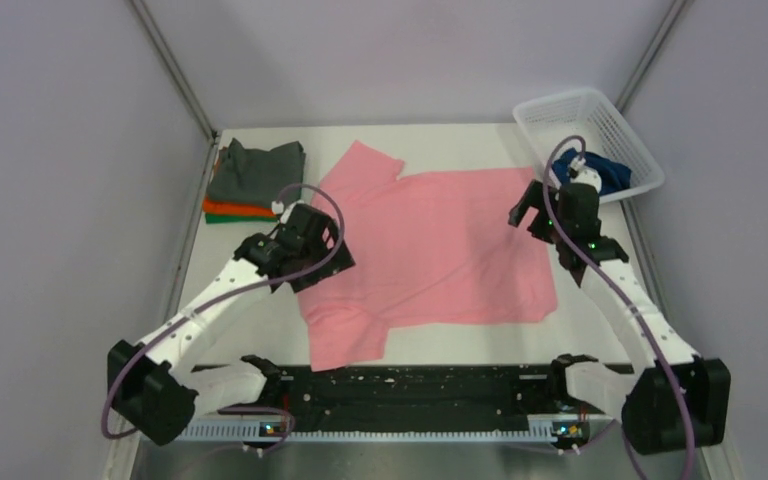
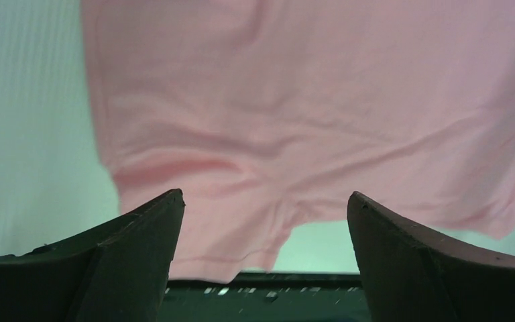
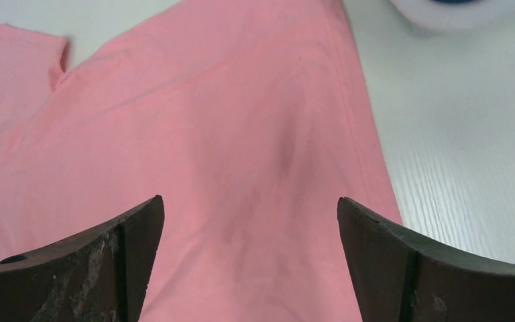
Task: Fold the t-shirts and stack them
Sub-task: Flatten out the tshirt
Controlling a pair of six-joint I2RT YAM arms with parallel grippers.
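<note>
The pink t-shirt (image 1: pixel 430 250) lies spread flat across the middle of the table, one sleeve toward the back left and one toward the near edge. My left gripper (image 1: pixel 322 262) hovers open over its left edge; in the left wrist view the gripper (image 2: pixel 265 196) frames the near sleeve of the shirt (image 2: pixel 295 100). At the shirt's right edge my right gripper (image 1: pixel 535 212) is open above the cloth (image 3: pixel 208 121), nothing between the jaws (image 3: pixel 249 201). A folded stack sits back left: dark grey t-shirt (image 1: pixel 255 170) over orange (image 1: pixel 230 208) over green (image 1: pixel 222 217). The navy t-shirt (image 1: pixel 605 172) lies in the basket.
A white lattice basket (image 1: pixel 628 140) stands at the back right corner, just behind my right gripper. A black rail (image 1: pixel 420 385) with both arm bases runs along the near edge. Grey walls close in the table on the left, back and right.
</note>
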